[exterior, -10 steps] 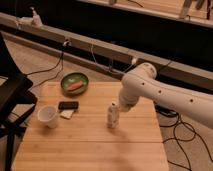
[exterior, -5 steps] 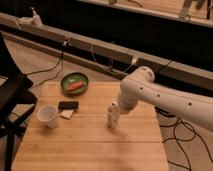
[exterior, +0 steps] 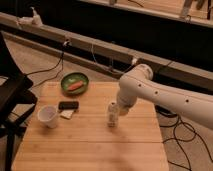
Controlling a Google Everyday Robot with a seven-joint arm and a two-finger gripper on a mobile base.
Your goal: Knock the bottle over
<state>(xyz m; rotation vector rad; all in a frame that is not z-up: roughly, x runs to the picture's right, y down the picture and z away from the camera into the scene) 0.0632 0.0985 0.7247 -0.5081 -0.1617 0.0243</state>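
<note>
Standing upright on the wooden table [exterior: 90,145], the small white-capped plastic bottle [exterior: 112,115] sits just left of our white gripper [exterior: 120,111], whose fingers' state we cannot tell.

The bottle [exterior: 112,114] stands upright right of centre on the wooden worktop [exterior: 90,145]. The pincer [exterior: 118,109] sits against its right side, the white arm [exterior: 165,95] stretching toward the right edge.

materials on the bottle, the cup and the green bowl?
Bottle, standing at the tool: looks like clear plastic with a pale label. Cup: matte white, probably paper. Green bowl: slight sheen, glazed ceramic or plastic; can't tell which.
</note>
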